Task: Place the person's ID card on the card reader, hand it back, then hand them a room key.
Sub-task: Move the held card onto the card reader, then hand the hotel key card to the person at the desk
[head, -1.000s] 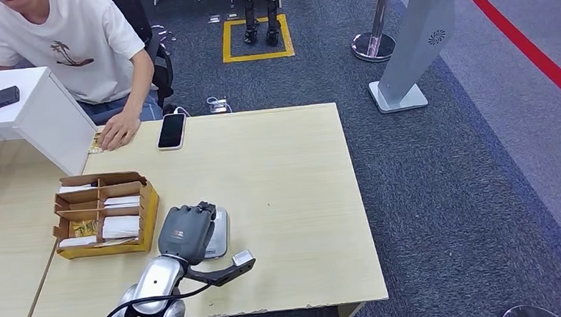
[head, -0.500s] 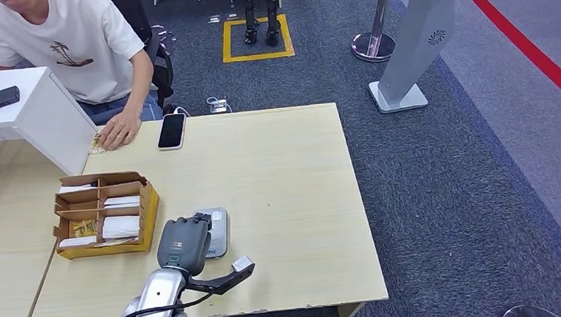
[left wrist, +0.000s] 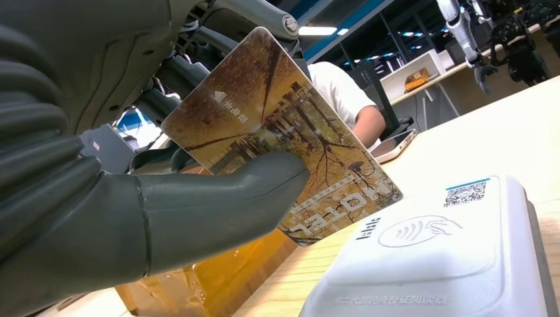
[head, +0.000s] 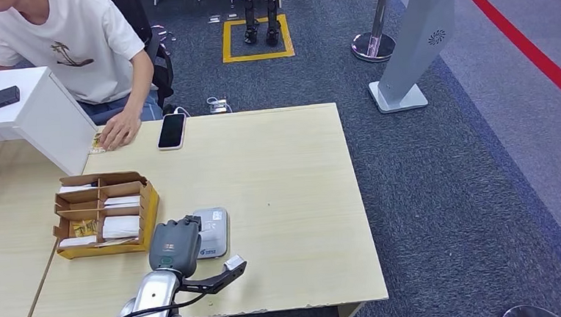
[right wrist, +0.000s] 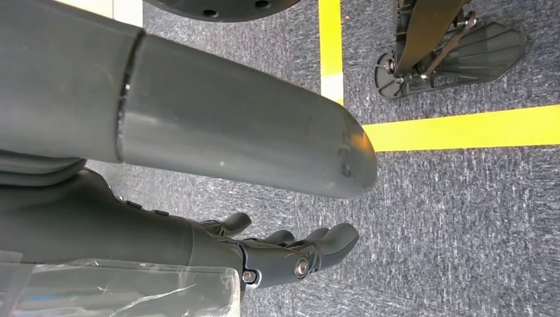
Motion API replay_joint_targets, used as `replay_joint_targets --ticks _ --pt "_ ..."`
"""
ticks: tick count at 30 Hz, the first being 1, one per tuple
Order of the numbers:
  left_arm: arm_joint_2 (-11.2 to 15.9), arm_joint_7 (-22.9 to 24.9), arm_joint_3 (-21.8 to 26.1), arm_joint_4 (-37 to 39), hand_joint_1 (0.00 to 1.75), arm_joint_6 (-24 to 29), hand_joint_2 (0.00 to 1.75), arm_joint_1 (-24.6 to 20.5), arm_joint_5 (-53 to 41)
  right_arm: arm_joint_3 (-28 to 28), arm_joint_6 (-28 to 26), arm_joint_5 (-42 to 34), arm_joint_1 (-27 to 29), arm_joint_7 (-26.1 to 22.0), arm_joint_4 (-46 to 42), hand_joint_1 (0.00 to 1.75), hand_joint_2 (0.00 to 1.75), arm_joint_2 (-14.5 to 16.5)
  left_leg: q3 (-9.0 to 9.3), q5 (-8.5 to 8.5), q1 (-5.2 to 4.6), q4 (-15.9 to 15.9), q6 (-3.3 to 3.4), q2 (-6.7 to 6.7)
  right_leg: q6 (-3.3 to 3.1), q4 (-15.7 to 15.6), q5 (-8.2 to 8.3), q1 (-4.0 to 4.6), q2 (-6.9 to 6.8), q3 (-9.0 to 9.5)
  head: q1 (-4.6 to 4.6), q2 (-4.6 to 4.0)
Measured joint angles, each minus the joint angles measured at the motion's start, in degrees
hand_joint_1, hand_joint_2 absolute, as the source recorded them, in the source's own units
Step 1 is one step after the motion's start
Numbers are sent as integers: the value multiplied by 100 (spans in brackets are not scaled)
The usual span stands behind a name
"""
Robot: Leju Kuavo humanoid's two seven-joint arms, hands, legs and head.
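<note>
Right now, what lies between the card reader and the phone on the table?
Only bare tabletop lies between the card reader and the phone, as seen in the head view.

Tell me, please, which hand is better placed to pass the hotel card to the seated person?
Left. The left hand already holds the hotel card beside the card reader; the right hand hangs over the floor, holding nothing.

Your left hand (head: 173, 246) hovers over the pale wooden table (head: 294, 187), its fingers overlapping the near left edge of the flat white card reader (head: 213, 232). Just left of it sits the brown cardboard organiser box (head: 104, 212) holding white cards. At the far edge, the seated person's hand (head: 118, 129) rests beside a black smartphone (head: 171, 130).
</note>
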Motion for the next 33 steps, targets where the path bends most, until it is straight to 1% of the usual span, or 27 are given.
replay_joint_targets --ticks 4,9,18,21,28,33 --pt "15 26 -2 0 175 -21 175 7 0 -1 0 -26 0 1 0 0 0 0 0 0 0 0 0 0 0 0 0 0 0 0 0 0" --pt "32 180 -2 -14 175 -109 175 39 0 -1 -2 -42 0 17 5 0 0 0 -1 0 0 0 0 0 0 0 0 0 0 0 0 0" --pt "-28 -57 43 -18 175 -84 175 192 0 -1 1 -34 -1 14 22 0 0 0 -2 -1 0 0 1 0 0 0 0 0 -1 0 0 -1" --pt "-93 -141 67 8 175 -38 175 220 0 -1 4 -29 -2 13 22 0 0 0 -2 -1 0 0 1 0 0 -1 0 0 -1 0 0 -1" --pt "-350 -243 134 215 175 177 175 269 0 -1 4 23 -4 33 22 0 0 0 -2 -2 0 0 2 0 1 -1 0 -1 -2 1 0 -1" --pt "-469 -279 180 317 175 185 175 268 0 -1 2 50 -5 39 24 0 0 0 -2 -2 0 0 3 0 1 -1 0 0 -2 1 0 0"
